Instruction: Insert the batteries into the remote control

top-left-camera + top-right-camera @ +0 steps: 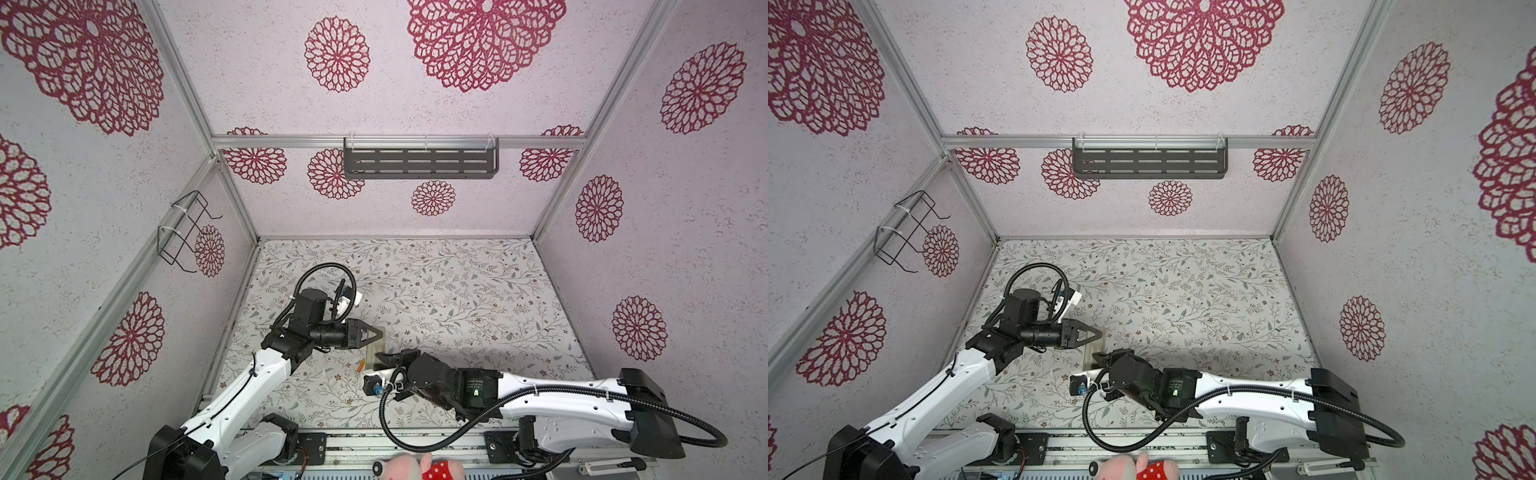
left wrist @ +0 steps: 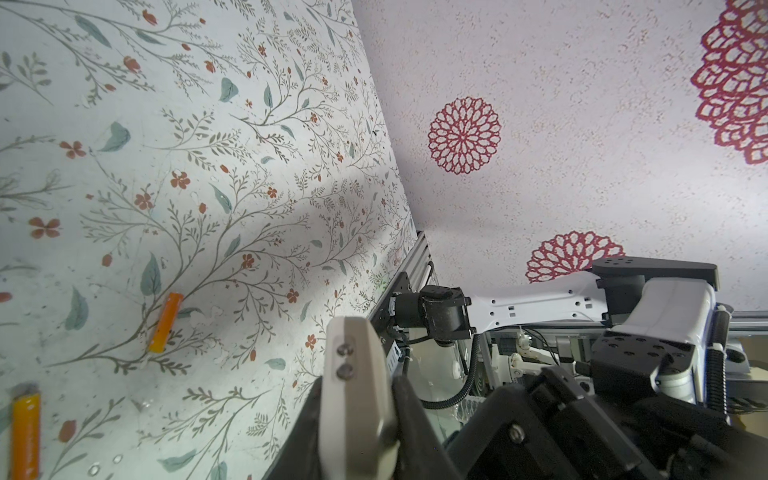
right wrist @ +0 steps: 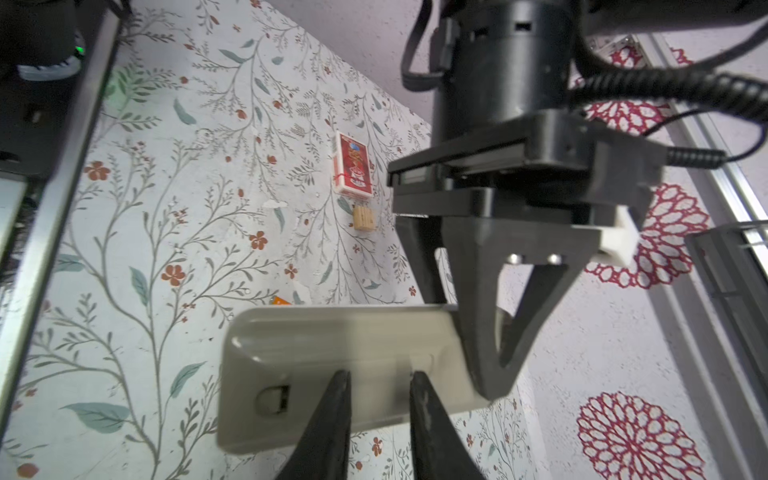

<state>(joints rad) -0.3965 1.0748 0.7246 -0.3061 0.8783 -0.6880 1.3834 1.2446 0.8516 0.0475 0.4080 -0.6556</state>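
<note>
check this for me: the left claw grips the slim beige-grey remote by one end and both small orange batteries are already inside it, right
Not quite. The left claw does grip the slim beige-grey remote control by one end, but both small orange cylindrical batteries lie loose on the floral-print table, not inside it; the left wrist view shows them.

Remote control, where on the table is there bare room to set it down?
Free patch: the right half of the floral table, bordered by the back wall, the right wall and the right arm. Crowded: left of centre, where left pincer and right pincer meet on the slim beige-grey remote control near two orange cylindrical batteries.
</note>
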